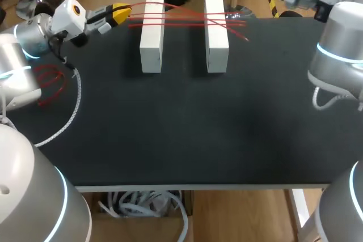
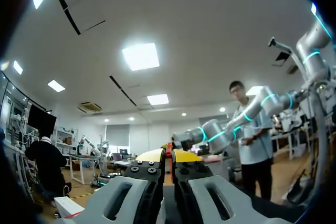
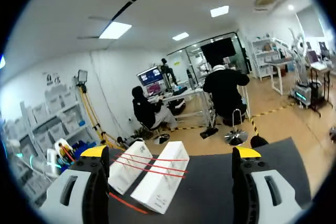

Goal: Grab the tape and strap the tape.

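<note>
Head view: the tape (image 1: pixel 187 20) is a set of red strands lying across the left block (image 1: pixel 152 35) and the right block (image 1: pixel 216 35), at 12 o'clock on the counter (image 1: pixel 187 134). The left claw (image 1: pixel 120 14) sits at 11 o'clock on the strands' left ends. The free ends splay past the right block toward 1 o'clock. The right arm (image 1: pixel 337 43) is moving at 2 o'clock, well clear of the tape.

Left wrist view: the left claw (image 2: pixel 169 156) has its yellow tips together, with a thin red sliver pinched between them, so I read it as clamped on the tape. Treat it as the anchor: no regrip and no twist.

Right wrist view: the right claw (image 3: pixel 170 153) is wide apart and holds nothing. The blocks and tape (image 3: pixel 152 163) are at its 12 o'clock and not touching it.

My take on doing the step well:
- Bring the right claw in on the free ends beyond the right block, not over the span.
- The ends are fanned out, so line the jaws across the fan and gather every strand before closing.
- Pull along the strand line only. A sideways load will likely shift the blocks.
</note>
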`<state>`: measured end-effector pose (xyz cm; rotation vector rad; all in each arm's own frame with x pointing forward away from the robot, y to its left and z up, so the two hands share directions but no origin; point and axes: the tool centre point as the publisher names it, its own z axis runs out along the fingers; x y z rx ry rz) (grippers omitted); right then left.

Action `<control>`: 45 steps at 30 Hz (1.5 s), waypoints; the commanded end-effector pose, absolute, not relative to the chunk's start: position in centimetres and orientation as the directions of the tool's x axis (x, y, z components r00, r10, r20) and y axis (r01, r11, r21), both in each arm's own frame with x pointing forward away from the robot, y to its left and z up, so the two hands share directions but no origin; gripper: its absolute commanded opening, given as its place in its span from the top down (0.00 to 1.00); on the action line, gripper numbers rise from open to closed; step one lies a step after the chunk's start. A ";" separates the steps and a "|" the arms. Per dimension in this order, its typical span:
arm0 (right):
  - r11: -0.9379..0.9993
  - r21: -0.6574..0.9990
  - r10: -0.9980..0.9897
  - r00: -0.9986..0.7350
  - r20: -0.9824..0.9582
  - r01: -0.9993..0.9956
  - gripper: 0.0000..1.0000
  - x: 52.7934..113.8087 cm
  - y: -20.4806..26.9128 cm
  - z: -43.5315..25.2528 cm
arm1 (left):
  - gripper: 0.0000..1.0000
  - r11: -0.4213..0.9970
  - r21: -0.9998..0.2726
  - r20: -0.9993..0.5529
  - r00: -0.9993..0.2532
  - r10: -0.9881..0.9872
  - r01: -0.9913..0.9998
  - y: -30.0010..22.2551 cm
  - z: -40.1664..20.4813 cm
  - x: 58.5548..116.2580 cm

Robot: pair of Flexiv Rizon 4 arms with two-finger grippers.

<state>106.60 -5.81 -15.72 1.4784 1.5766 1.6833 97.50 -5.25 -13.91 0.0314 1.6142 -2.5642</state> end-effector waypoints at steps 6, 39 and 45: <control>-0.573 0.783 0.727 -0.291 0.623 0.244 0.00 101.7 -4.2 -15.2 | 1.00 -0.430 -0.896 -0.079 -0.993 -0.084 0.108 -5.3 -14.0 97.5; -0.879 0.331 0.289 -0.167 0.943 0.342 0.00 94.0 4.5 -14.7 | 1.00 -0.430 -0.896 -0.079 -0.993 -0.084 0.108 -5.3 -14.0 97.5; -0.898 0.252 0.214 -0.143 0.966 0.360 0.00 93.1 6.3 -14.8 | 1.00 -0.430 -0.896 -0.079 -0.993 -0.084 0.108 -5.3 -14.0 97.5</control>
